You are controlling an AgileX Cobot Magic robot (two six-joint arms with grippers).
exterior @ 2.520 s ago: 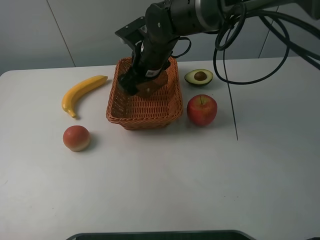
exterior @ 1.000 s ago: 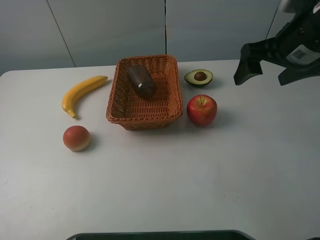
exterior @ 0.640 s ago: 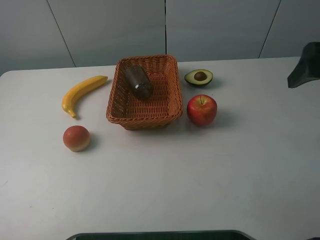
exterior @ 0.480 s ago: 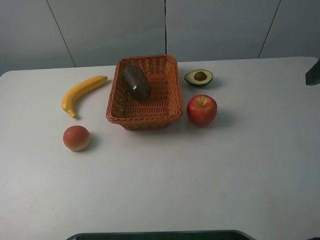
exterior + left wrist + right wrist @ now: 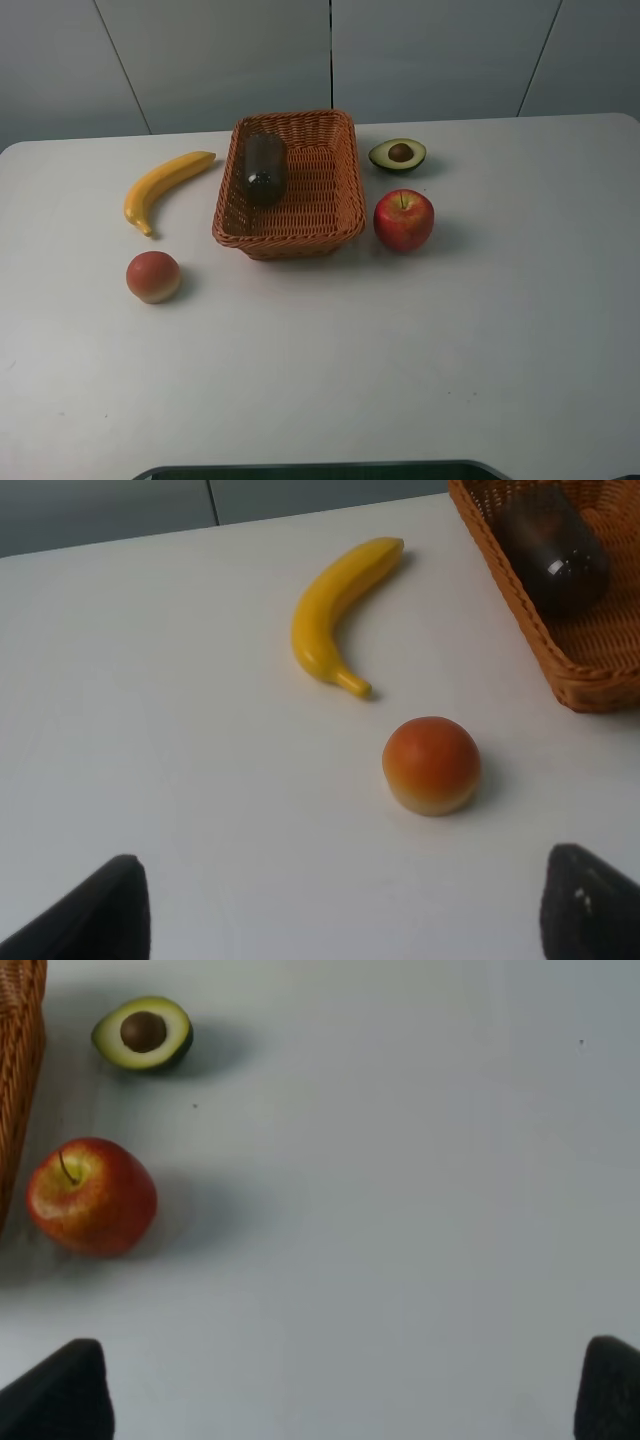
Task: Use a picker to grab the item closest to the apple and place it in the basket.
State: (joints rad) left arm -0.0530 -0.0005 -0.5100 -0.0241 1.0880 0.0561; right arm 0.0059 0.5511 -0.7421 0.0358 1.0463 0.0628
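Note:
The red apple [image 5: 404, 220] [image 5: 91, 1196] stands just right of the wicker basket [image 5: 285, 240], and a halved avocado [image 5: 397, 154] [image 5: 143, 1033] lies behind the apple. A dark brown jar [image 5: 264, 170] [image 5: 553, 550] lies on its side inside the basket, against the left wall. Neither arm shows in the exterior high view. My left gripper [image 5: 350, 920] is open over bare table, near the peach, with nothing between its fingers. Right of the apple, my right gripper [image 5: 335, 1400] is open over bare table and holds nothing.
A yellow banana [image 5: 165, 187] [image 5: 335, 610] and a peach [image 5: 153, 276] [image 5: 431, 764] lie left of the basket. The basket's wall [image 5: 560, 670] [image 5: 15, 1060] edges both wrist views. A dark strip [image 5: 320, 470] runs along the table's front edge.
The right arm let go of the jar in the basket and pulled away to the right, out of the exterior view. The jar has rolled toward the basket's left side.

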